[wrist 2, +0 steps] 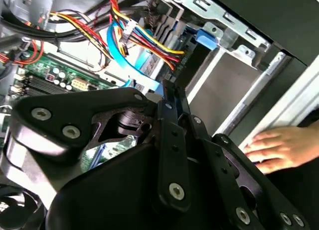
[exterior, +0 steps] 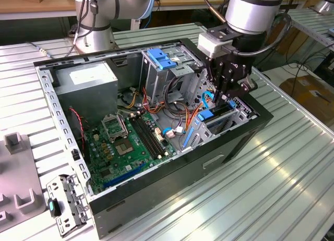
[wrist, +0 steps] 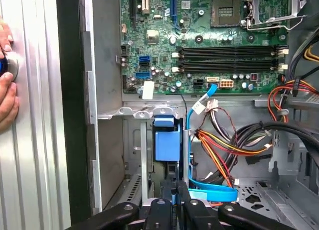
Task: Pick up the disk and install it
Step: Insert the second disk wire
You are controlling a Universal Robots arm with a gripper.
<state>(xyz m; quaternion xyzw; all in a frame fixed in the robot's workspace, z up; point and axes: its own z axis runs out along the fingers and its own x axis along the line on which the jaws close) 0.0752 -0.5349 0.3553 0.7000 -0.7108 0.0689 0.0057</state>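
The disk (exterior: 207, 116) stands on edge in the drive bay (exterior: 241, 115) at the case's corner on the exterior view's right. Its blue carrier bracket shows at the end away from the gripper. My gripper (exterior: 225, 97) hangs straight over the bay and is shut on the disk's upper edge. In the first wrist view the disk (wrist: 164, 143) runs edge-on from my gripper (wrist: 170, 196) down into the bay's slot. In the second wrist view the disk (wrist 2: 199, 48) is a thin dark slab ending in a blue tab, beside the bay's silver wall (wrist 2: 224, 85); the gripper (wrist 2: 168, 93) clamps it.
The open computer case (exterior: 172, 173) holds a green motherboard (exterior: 125, 142), a power supply (exterior: 86, 84), an upper drive cage (exterior: 167, 63) and loose cables (wrist: 224, 150) close beside the bay. A person's hand (wrist 2: 274, 145) rests on the table just outside the case. A metal bracket (exterior: 65, 204) lies at the exterior view's left.
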